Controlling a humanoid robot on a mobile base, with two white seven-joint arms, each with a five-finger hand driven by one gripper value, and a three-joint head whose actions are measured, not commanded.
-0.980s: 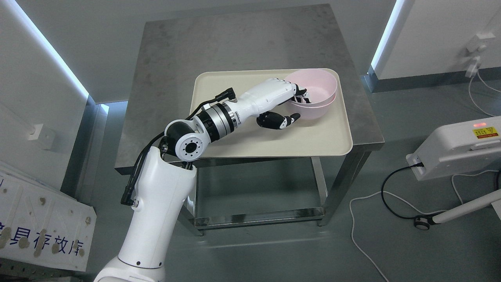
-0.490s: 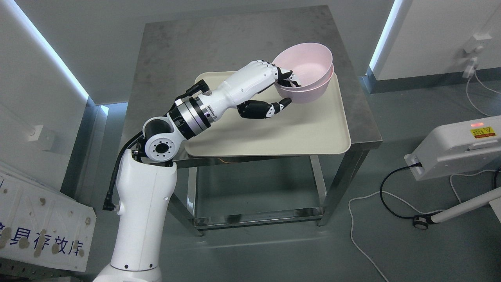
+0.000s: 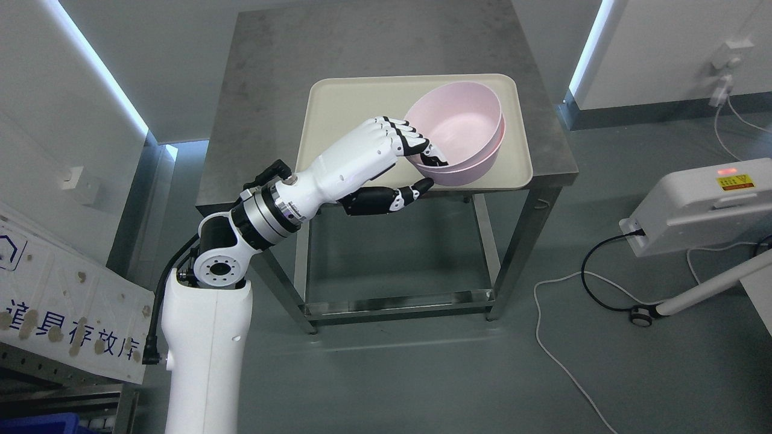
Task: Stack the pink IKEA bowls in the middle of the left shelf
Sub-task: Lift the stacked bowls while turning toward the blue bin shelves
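The arm has a glossy white shell, broad and smooth on its lower segment. A round white joint carries a ring of small dark holes around a central bore. Above it sit black and silver metal rings. Black cable loops along the outside into a plug. The hand is white-backed, with black finger segments and a mostly black thumb; its tips look white-patched.

Table: brushed, dull grey metal
Tray: matt cream plastic
Bowls: smooth pink plastic
Hand: glossy white shell
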